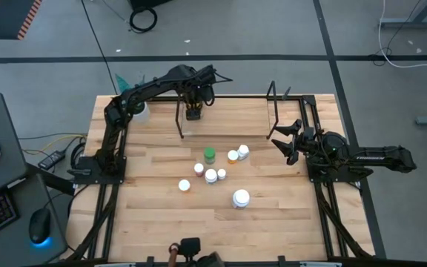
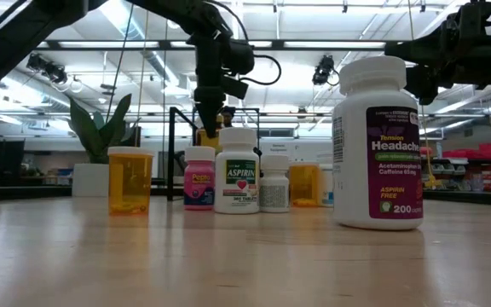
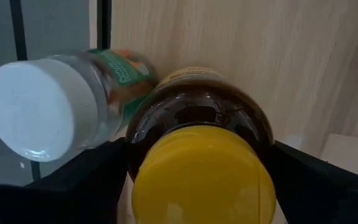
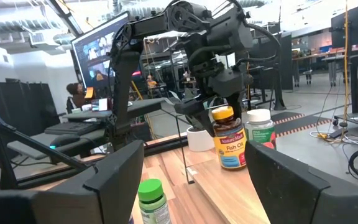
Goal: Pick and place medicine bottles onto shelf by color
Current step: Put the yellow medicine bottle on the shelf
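1. Left wrist view looks straight down on the yellow lid of the amber bottle [image 3: 201, 155], with the left gripper's [image 3: 197, 180] dark fingers [image 3: 82, 183] standing wide on either side of its body. They flank the bottle closely, but I cannot tell whether they press on it or have just let go.
2. Right wrist view shows that amber bottle [image 4: 229, 143] upright on the shelf [image 4: 229, 193], label facing outward, the left gripper [image 4: 219, 102] directly above its lid. Its long axis runs vertically, lid up.
3. Just beside it stands a clear bottle with a white cap [image 4: 260, 137], also upright; the two look close enough to touch. Grouping them at this end suits sorting by colour, though the scheme is my guess.
4. High view places the left gripper [image 1: 193, 111] at the shelf's left end frame, reached from the table's far-left corner.
5. Remaining medicine bottles [image 1: 212, 169] cluster mid-table in front of the shelf, caps up, a green-capped one [image 1: 209, 154] among them.
6. Right gripper [image 1: 286, 142] waits near the shelf's right end, fingers apart and holding nothing.
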